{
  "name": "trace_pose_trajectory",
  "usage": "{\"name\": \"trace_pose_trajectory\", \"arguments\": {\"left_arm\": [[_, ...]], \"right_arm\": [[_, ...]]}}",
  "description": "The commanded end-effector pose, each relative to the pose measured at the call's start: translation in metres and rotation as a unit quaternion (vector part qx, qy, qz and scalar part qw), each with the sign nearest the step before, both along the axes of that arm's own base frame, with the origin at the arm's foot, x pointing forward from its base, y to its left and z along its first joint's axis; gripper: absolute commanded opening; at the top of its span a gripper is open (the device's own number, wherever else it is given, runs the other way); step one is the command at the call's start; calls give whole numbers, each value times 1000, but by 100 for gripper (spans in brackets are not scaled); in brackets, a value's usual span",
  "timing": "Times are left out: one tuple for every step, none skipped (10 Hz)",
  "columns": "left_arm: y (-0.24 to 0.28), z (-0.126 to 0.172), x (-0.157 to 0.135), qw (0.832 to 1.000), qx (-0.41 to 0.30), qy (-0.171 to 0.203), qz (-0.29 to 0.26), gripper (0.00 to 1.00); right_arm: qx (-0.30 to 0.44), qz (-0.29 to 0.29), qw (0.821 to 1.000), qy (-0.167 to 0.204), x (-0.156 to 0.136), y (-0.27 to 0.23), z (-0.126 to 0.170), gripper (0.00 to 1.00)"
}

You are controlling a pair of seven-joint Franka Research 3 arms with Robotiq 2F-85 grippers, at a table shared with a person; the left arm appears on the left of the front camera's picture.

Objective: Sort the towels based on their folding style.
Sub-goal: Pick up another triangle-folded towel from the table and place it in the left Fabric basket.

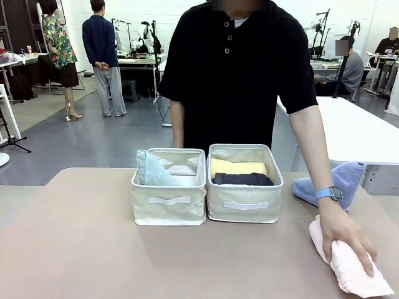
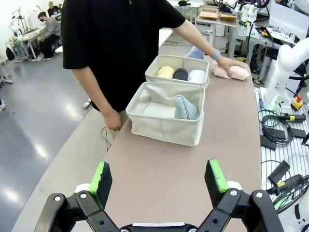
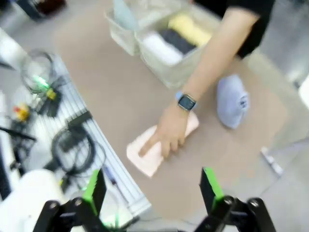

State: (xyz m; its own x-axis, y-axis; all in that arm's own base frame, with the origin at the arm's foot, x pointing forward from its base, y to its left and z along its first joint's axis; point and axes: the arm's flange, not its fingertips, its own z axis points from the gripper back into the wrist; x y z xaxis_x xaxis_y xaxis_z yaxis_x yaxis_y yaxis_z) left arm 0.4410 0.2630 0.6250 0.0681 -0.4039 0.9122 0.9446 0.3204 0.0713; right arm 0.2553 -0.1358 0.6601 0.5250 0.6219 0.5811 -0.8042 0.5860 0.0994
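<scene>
The left cream basket (image 1: 168, 208) holds a pale teal cone towel (image 1: 149, 169). In the right basket (image 1: 244, 212) lie a yellow roll (image 1: 238, 167) and a dark grey roll (image 1: 243, 179); the left wrist view adds a white roll (image 2: 196, 76) beside them. A light blue cone towel (image 1: 333, 180) lies on the table at the right. The person's hand (image 1: 346, 240) presses on a pink roll (image 1: 355, 274) near the front right edge. My left gripper (image 2: 161, 181) is open above the table, short of the baskets. My right gripper (image 3: 154, 186) is open, high above the pink roll (image 3: 145, 157).
The person stands at the far side, behind the baskets, the other hand hanging at the table's edge (image 2: 115, 121). Cables and gear lie on a rack (image 3: 72, 145) beside the table's front edge. Bare tabletop (image 1: 93, 261) stretches in front of the baskets.
</scene>
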Motion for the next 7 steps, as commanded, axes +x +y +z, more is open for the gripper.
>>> {"name": "trace_pose_trajectory", "arguments": {"left_arm": [[3, 5, 0, 1000, -1, 7, -1, 100], [3, 5, 0, 1000, -1, 7, -1, 100], [3, 5, 0, 1000, -1, 7, -1, 100], [3, 5, 0, 1000, -1, 7, -1, 100], [3, 5, 0, 1000, -1, 7, -1, 100], [3, 5, 0, 1000, -1, 7, -1, 100], [3, 5, 0, 1000, -1, 7, -1, 100]], "right_arm": [[-124, -7, 992, 16, 10, 66, -16, 100], [-163, -18, 986, 35, 24, 82, -28, 100], [-185, -28, 981, 43, 38, 92, -43, 100], [-176, -19, 983, 48, 39, 92, -52, 100], [-146, -2, 988, 45, 17, 82, -42, 100], [-81, 28, 996, -5, -33, 50, -3, 100], [-22, 11, 998, -52, -79, -2, 25, 100]]}}
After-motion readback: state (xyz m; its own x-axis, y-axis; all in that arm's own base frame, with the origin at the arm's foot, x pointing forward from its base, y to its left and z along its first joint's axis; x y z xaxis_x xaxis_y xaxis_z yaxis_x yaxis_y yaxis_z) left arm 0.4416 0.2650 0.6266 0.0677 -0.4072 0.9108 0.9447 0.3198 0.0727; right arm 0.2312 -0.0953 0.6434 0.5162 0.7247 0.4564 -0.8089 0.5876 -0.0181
